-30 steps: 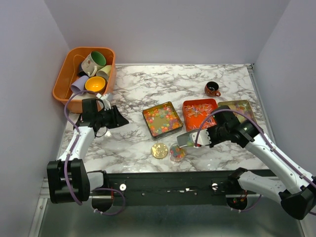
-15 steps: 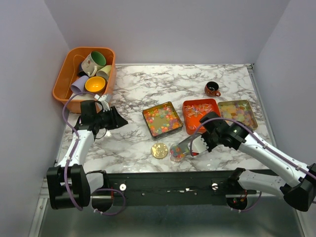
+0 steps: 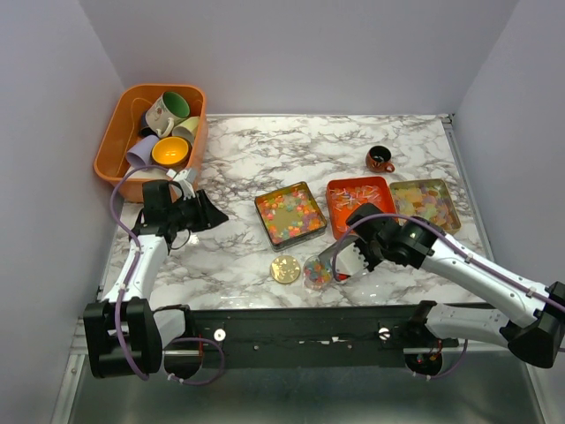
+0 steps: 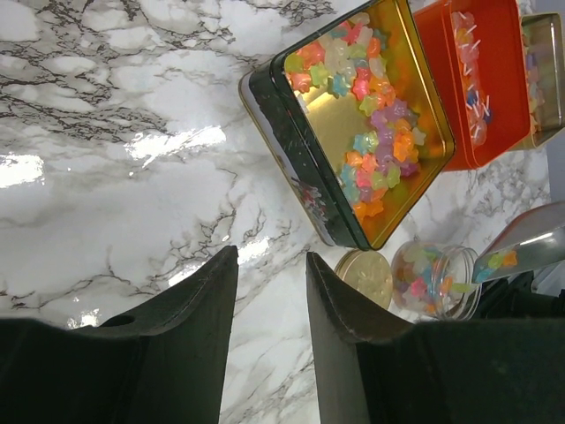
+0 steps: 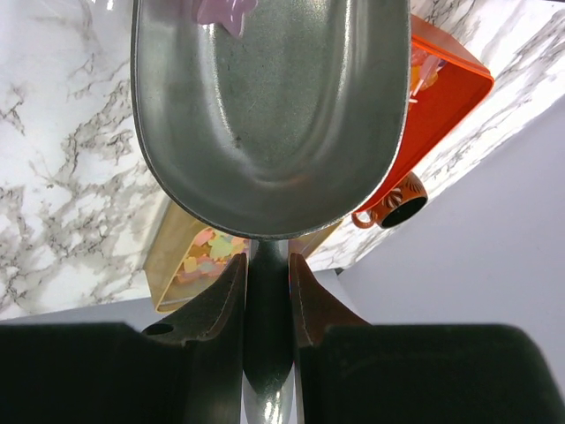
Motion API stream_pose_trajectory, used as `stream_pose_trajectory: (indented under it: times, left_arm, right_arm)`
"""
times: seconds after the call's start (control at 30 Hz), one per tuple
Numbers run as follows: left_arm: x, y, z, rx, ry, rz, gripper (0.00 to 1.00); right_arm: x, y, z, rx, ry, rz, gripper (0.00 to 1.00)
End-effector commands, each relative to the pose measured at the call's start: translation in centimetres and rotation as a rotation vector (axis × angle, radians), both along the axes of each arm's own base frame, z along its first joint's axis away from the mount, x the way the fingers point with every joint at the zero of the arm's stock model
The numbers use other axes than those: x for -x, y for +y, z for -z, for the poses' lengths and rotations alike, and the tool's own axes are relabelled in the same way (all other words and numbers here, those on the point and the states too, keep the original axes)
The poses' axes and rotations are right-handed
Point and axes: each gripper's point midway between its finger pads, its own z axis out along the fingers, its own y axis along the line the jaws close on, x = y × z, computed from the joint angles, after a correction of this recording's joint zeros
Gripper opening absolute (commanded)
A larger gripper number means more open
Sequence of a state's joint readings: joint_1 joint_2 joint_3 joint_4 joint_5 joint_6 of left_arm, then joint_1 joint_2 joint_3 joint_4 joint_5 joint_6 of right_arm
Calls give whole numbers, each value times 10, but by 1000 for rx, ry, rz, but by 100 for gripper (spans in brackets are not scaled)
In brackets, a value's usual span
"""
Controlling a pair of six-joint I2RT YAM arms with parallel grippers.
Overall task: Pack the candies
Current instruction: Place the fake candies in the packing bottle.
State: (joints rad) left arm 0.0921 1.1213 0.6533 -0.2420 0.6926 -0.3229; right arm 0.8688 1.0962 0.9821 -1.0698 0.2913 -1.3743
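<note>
the right gripper point(image 5: 265, 284) clenches a metal scoop point(image 5: 265, 115) by the handle, tipping it at the glass jar point(image 4: 466, 281), seemingly so its candies point(image 4: 499, 259) slide onto those inside, while the left gripper point(image 4: 270, 258) hangs released well left of the jar.

Right wrist: scoop point(image 5: 269, 115) lip cut off at top edge, pink candy point(image 5: 225, 9) half out of frame — left wrist: jar point(image 4: 433, 278) bottom behind left gripper point(image 4: 272, 256).
</note>
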Motion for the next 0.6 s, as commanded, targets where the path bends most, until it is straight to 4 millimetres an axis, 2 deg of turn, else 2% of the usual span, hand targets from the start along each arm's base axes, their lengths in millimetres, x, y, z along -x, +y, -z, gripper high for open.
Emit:
stream_pose_trajectory:
  times: [0.0, 0.57]
  left_arm:
    - [-4, 4, -6, -2, -42, -20, 47]
    - [-6, 3, -11, 5, -67, -25, 47]
  right_arm:
    - [-3, -5, -18, 38, -49, 9, 1]
    - [-4, -4, -24, 59, -67, 4, 1]
